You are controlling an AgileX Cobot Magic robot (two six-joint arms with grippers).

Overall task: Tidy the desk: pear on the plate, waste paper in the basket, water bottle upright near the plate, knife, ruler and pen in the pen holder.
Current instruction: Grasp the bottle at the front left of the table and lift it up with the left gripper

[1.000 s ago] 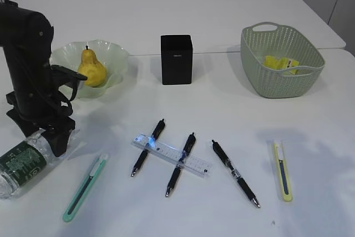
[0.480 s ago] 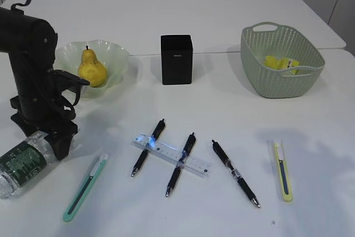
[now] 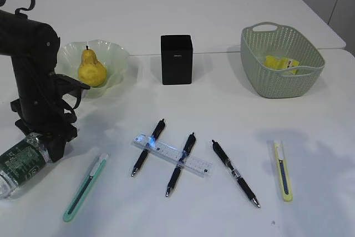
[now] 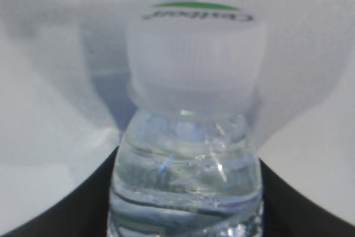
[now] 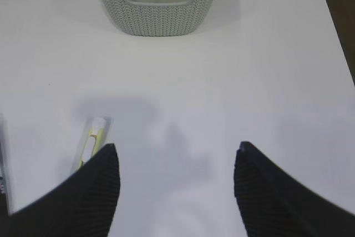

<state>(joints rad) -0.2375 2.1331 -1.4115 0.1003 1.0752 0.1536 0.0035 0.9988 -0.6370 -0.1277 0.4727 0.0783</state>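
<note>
The water bottle (image 3: 22, 162) lies on its side at the table's left front. My left gripper (image 3: 52, 145) reaches down onto its neck end. In the left wrist view the bottle (image 4: 186, 187) fills the space between the black fingers, which touch both of its sides, just behind the white cap (image 4: 194, 54). The pear (image 3: 91, 69) sits in the plate (image 3: 119, 54). Yellow waste paper (image 3: 282, 63) lies in the basket (image 3: 277, 84). The ruler (image 3: 172, 155) rests across two of three pens (image 3: 148, 147). My right gripper (image 5: 176, 148) hangs open over bare table beside a yellow knife (image 5: 91, 140).
The black pen holder (image 3: 176, 59) stands at the middle back. A teal knife (image 3: 86, 187) lies to the right of the bottle. The yellow knife (image 3: 283, 170) lies at the right front, a third pen (image 3: 234, 173) left of it. The basket (image 5: 158, 12) is ahead of the right gripper.
My left arm has moved slightly down, and its fingers have closed in onto the bottle's neck end. Nothing else on the table has moved.
</note>
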